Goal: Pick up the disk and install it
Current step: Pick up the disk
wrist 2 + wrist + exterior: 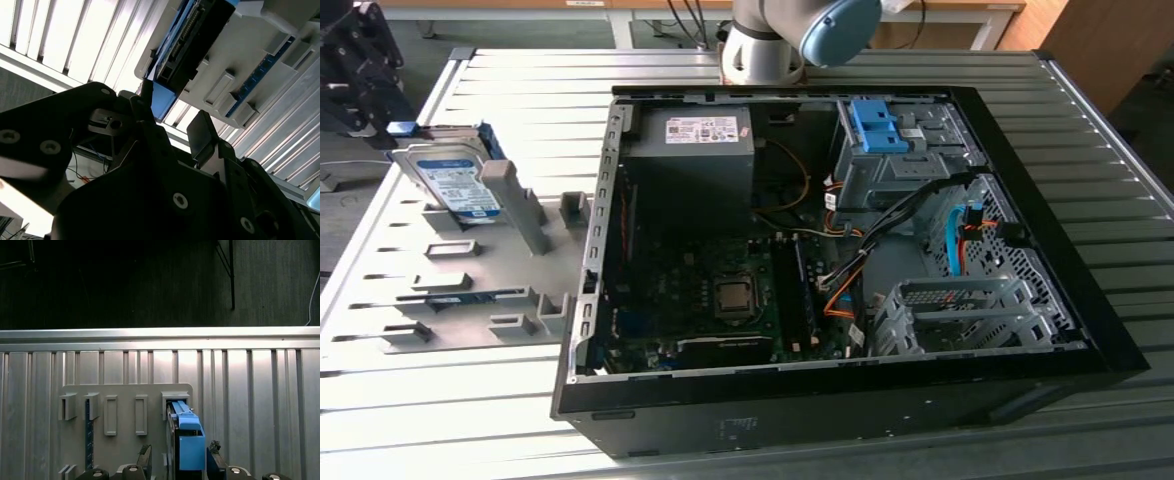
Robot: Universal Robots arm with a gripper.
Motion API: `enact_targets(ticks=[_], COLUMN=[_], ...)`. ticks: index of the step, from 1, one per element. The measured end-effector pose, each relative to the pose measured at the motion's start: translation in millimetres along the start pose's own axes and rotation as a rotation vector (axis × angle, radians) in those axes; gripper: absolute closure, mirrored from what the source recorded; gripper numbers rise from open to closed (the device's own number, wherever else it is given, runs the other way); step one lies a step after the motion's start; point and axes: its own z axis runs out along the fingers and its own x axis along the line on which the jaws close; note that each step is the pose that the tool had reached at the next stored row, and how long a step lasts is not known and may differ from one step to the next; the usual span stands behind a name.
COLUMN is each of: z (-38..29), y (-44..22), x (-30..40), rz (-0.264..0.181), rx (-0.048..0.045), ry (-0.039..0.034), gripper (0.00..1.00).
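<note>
The disk (447,185) stands upright on its edge in a slot of the grey holder plate (467,290) at the exterior view's left. It is silver with a white-and-blue label and a bright blue bracket along its edge. My dark gripper (374,100) hangs just above and behind it. In the first wrist view the disk (185,440) is seen edge-on, and my gripper (180,455) is open, one fingertip on each side of the blue bracket with a gap showing. In the second wrist view the gripper (172,112) sits close under the disk (195,40).
An open black computer case (1067,340) lies on the ribbed metal table (520,80), to the exterior view's right of the holder. Inside are a grey power-supply box (700,135), a bare blue bracket (881,125) in a bay, a metal drive cage (961,310) and the mainboard (707,300).
</note>
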Motion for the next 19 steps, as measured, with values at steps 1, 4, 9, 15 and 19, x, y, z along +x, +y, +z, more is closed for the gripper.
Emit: enact_targets(ticks=[1,4,9,15,19], z=[0.3,2.5,10.0,18.3,22.2], y=[0.0,0.1,1.6,3.1,3.2], x=[-0.7,-2.6,-2.9,-2.7,-2.6], rz=[0.0,0.0,0.0,0.0,0.0], rx=[-0.0001,-0.0001,-0.0003,-0.0003,-0.0002], ry=[0.0,0.0,0.0002,0.0001,0.0001], gripper=[0.45,0.45,0.45,0.45,0.45])
